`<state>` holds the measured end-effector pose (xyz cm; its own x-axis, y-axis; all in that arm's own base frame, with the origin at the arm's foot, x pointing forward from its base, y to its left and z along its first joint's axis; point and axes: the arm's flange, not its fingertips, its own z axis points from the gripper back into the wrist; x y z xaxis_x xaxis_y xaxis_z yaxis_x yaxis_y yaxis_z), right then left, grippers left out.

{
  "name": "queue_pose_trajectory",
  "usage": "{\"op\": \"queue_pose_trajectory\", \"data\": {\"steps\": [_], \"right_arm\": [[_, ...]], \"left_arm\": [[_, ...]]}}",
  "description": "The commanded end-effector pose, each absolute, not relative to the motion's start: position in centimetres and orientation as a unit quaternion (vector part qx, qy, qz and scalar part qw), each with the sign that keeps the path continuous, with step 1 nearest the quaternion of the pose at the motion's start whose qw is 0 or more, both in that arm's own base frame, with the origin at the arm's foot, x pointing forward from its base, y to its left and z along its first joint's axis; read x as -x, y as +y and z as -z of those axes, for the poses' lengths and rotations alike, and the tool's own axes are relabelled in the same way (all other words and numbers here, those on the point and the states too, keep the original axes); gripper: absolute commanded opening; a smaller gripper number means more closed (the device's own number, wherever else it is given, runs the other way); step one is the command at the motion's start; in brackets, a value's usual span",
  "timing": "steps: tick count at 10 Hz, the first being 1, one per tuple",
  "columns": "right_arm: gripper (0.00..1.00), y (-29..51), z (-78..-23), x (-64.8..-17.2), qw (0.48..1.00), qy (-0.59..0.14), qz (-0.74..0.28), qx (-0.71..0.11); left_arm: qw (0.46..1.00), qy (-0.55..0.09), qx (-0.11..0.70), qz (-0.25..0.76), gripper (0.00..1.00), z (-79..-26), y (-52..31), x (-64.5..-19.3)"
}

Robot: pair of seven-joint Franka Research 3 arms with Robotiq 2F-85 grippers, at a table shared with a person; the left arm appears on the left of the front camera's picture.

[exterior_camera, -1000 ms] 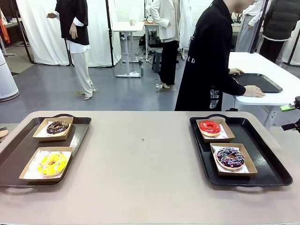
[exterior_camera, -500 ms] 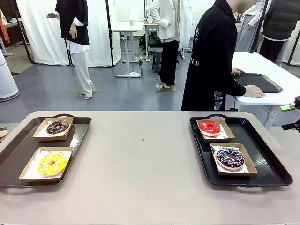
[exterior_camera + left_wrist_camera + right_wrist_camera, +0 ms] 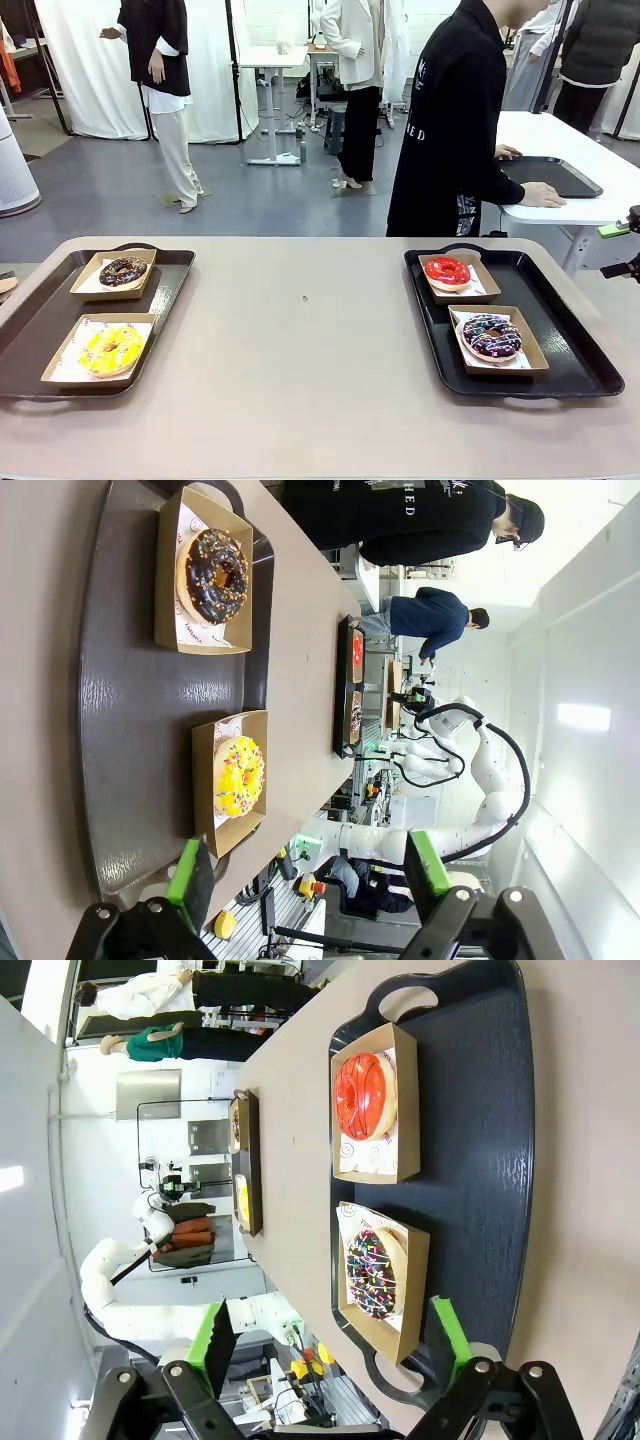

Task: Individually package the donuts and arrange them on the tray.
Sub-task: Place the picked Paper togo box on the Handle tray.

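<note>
Both grippers, left and right, hang wide and empty off the table's sides because all four donuts already sit boxed: chocolate far and yellow near on the left tray, red far and purple sprinkled near on the right tray.

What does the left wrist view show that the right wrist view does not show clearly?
The left wrist view shows the open left gripper off to the side of the chocolate donut and yellow donut, each in its box. The right wrist view shows the open right gripper off to the side of the red donut and sprinkled purple donut. Both show a dark tray on the table.
</note>
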<state>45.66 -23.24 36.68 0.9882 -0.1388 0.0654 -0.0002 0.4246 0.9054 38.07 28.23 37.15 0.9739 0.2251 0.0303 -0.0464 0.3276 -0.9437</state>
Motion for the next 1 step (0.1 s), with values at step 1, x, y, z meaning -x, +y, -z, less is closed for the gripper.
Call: {"op": "queue_pose_trajectory", "data": {"steps": [1], "right_arm": [[1.0,-23.48,-36.69,-45.7,0.84,-0.066,0.032,-0.538]], "left_arm": [[0.812,-0.079,0.573,-0.082,1.0,-37.45,28.09,-37.77]]}}
